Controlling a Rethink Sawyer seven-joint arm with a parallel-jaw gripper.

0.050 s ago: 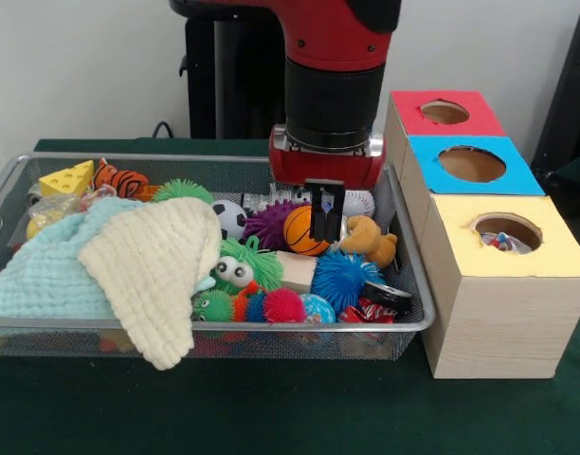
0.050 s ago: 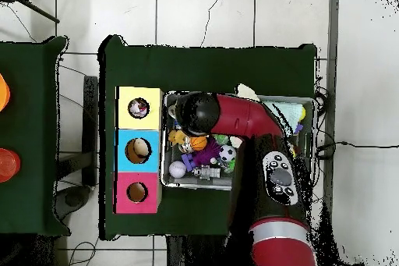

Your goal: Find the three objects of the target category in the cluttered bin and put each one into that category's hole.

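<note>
The tool [image 1: 326, 216] hangs above the toys in the wire bin [image 1: 224, 325], its black fingers close together in front of the orange basketball [image 1: 299, 230]; whether they grip it I cannot tell. Nearest, a cream cloth [image 1: 157, 275] drapes over the bin's front rim (a pale blue cloth [image 1: 39, 275] lies beside it). Behind sit a blue spiky ball [image 1: 343, 278], a purple spiky ball [image 1: 267, 224] and a soccer ball [image 1: 230, 217]. On the bench [image 1: 271, 408] beside the bin stands the wooden box, with yellow hole [image 1: 507, 230], blue hole [image 1: 472, 163], then red hole [image 1: 444, 112].

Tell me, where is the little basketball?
In the front view, the basketball sits mid-bin, right behind the gripper, between the purple spiky ball and the brown plush.
</note>
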